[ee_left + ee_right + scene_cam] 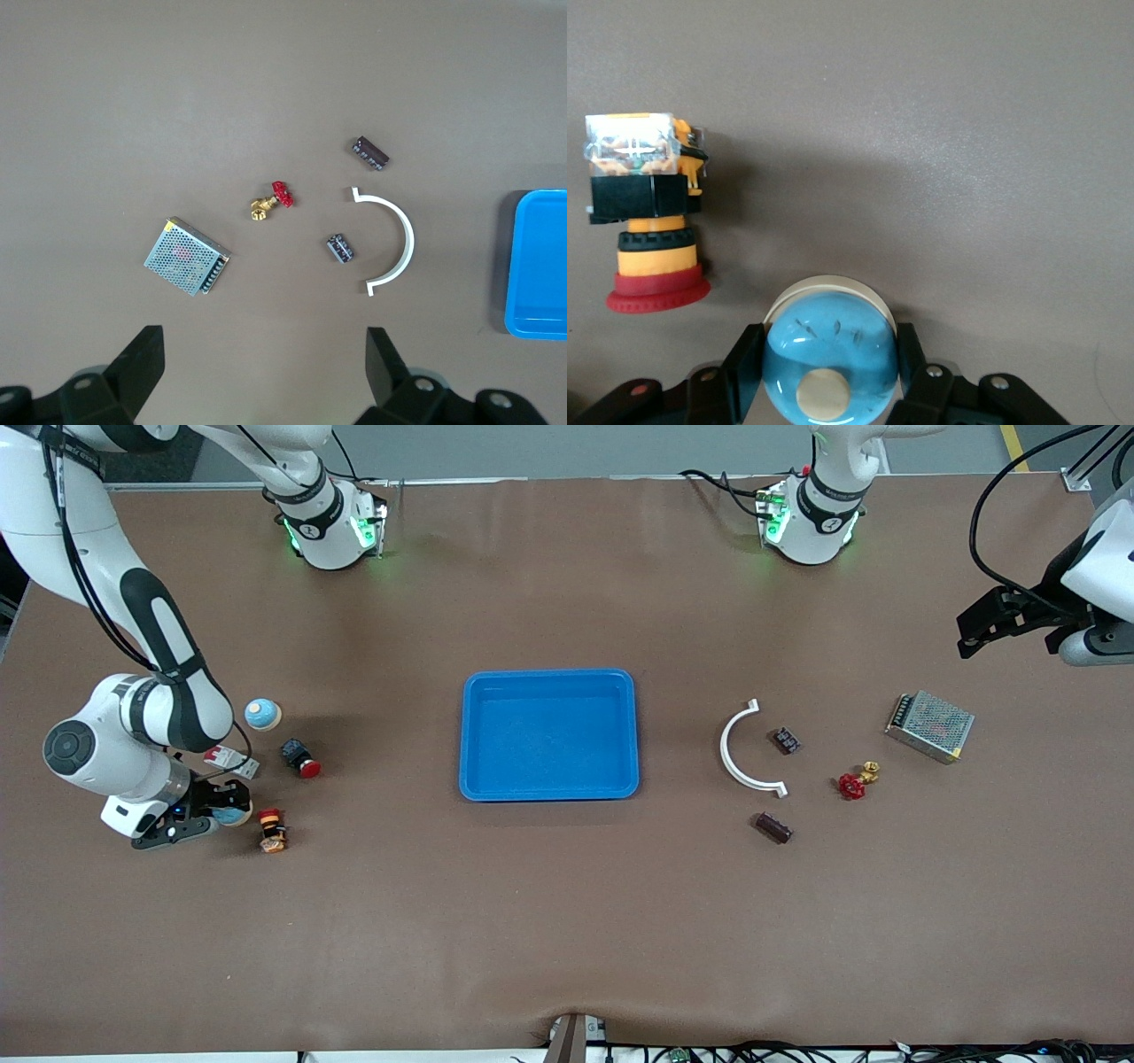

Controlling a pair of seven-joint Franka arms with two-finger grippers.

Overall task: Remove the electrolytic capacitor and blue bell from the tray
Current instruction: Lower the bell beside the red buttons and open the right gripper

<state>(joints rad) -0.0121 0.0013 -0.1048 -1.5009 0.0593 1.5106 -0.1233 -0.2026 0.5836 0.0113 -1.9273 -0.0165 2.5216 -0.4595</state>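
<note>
My right gripper [226, 813] is low at the right arm's end of the table, shut on a blue domed bell [829, 350] with a cream button on top; its fingers [744, 363] clasp both sides of the dome. A second blue bell [263, 714] stands farther from the front camera. The capacitor [773, 827], a dark brown cylinder, lies on the table toward the left arm's end and also shows in the left wrist view [371, 152]. My left gripper [1001, 622] hangs open and empty [264, 354] high over the left arm's end of the table.
A blue tray [549, 677] sits mid-table. Beside the capacitor are a white curved bracket [731, 753], a small dark component [787, 740], a red-handled brass valve [855, 782] and a mesh-covered metal box [930, 726]. Beside the held bell are two red push buttons [301, 759] [272, 830].
</note>
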